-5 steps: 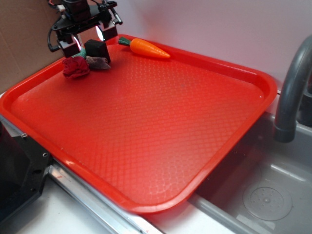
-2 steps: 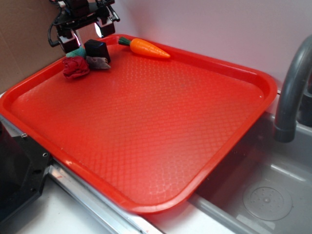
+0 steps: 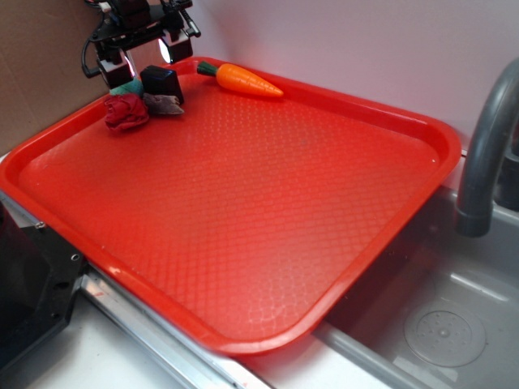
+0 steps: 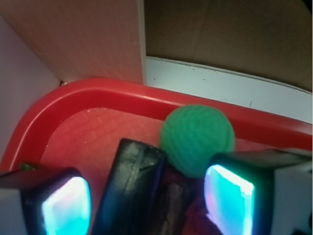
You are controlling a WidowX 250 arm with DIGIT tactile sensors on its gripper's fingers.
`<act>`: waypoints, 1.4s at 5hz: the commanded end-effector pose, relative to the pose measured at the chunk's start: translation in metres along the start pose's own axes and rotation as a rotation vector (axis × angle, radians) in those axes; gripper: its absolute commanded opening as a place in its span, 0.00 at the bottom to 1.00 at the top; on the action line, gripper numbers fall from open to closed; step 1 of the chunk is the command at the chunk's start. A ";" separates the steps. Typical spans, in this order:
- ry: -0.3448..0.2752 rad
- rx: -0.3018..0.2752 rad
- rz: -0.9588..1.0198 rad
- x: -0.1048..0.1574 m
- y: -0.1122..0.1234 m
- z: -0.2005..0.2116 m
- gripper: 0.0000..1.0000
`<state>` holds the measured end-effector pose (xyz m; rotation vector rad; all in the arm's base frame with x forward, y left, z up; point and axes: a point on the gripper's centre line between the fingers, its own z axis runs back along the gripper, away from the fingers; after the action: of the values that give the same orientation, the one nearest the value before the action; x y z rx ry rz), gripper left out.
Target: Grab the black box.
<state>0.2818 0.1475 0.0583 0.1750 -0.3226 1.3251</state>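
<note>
The black box [image 3: 162,83] stands on the red tray [image 3: 268,203] in its far left corner. A teal ball [image 3: 123,88] lies just left of the box, and a crumpled red cloth [image 3: 126,113] lies in front of the ball. My gripper [image 3: 146,61] hovers open just above the box. In the wrist view the black box [image 4: 129,186] lies between the two glowing pads [image 4: 66,205] without touching either, nearer the left one. The green ball [image 4: 198,139] sits beyond it against the tray rim. My gripper [image 4: 146,208] holds nothing.
A toy carrot [image 3: 242,79] lies along the tray's far rim. A small brown-grey scrap [image 3: 166,104] rests in front of the box. A grey faucet [image 3: 485,154] rises over the sink [image 3: 438,324] at right. A black machine housing [image 3: 24,279] is at the lower left, and a cardboard wall [image 3: 40,65] behind.
The gripper has shifted slightly sideways just above the box, staying open. The box and the other objects have not moved.
</note>
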 end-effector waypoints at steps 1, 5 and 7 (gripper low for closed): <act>-0.009 -0.040 0.024 0.019 0.002 0.013 1.00; 0.030 0.013 -0.029 -0.007 -0.006 -0.007 1.00; 0.040 0.050 -0.039 -0.017 -0.007 -0.021 0.17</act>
<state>0.2908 0.1290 0.0208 0.2103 -0.2114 1.2843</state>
